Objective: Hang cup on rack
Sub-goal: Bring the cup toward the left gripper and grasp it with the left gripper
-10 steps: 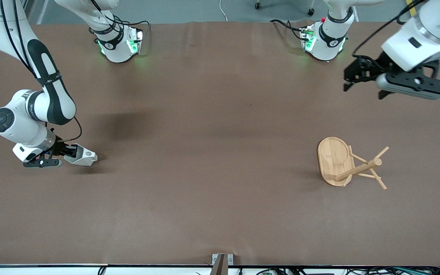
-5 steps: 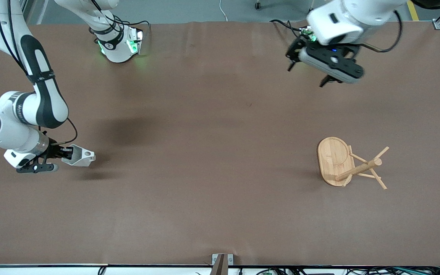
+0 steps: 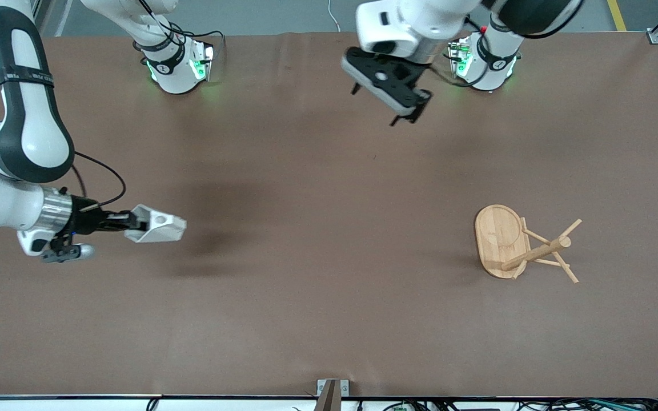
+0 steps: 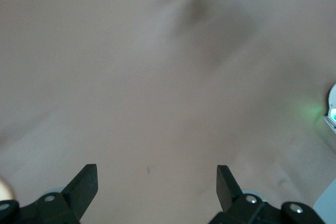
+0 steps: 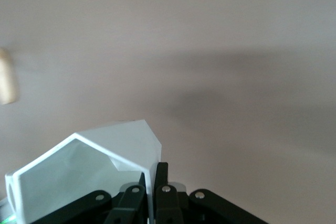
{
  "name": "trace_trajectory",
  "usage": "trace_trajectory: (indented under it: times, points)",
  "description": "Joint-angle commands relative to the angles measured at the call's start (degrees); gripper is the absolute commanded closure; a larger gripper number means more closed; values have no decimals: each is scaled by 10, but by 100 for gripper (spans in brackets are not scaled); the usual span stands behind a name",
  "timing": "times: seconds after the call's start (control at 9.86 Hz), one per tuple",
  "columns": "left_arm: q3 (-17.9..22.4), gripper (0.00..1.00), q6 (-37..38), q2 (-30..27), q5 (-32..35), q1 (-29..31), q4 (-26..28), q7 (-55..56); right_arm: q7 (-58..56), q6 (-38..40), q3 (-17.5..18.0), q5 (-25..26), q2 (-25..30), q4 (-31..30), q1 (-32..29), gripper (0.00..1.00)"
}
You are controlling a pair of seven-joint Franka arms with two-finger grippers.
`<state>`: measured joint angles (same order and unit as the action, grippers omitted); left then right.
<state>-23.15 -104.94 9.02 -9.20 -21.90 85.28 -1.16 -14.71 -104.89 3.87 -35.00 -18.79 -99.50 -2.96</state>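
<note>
- My right gripper (image 3: 126,224) is clamped on the cup (image 3: 156,224), up over the table at my right arm's end.
- My left gripper (image 3: 384,105) hangs empty, fingers apart.
- The rack (image 3: 520,244) lies tipped over, well apart from the cup; I think it needs standing up next.

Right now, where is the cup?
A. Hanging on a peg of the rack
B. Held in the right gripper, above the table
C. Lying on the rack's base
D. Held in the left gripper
B: the right gripper is shut on the cup, with its shadow on the table beneath.
</note>
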Motion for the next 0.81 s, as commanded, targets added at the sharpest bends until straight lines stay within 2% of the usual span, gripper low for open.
trace_trajectory:
  times: [0.0, 0.2, 0.41, 0.71]
  points:
    - [-22, 0, -76, 47, -16, -6, 9, -81, -45, 67, 12, -107, 3, -9, 5, 100]
    - [-46, 0, -139, 64, -38, -6, 18, -124, -99, 128, 14, -182, 17, -31, 11, 100]
    - [-58, 0, -196, 85, -60, -6, 20, -168, -159, 138, 15, -229, 44, -80, 32, 99]
    - [-76, 0, -260, 115, -93, -7, 17, -220, -157, 137, 14, -321, 75, -128, 85, 99]
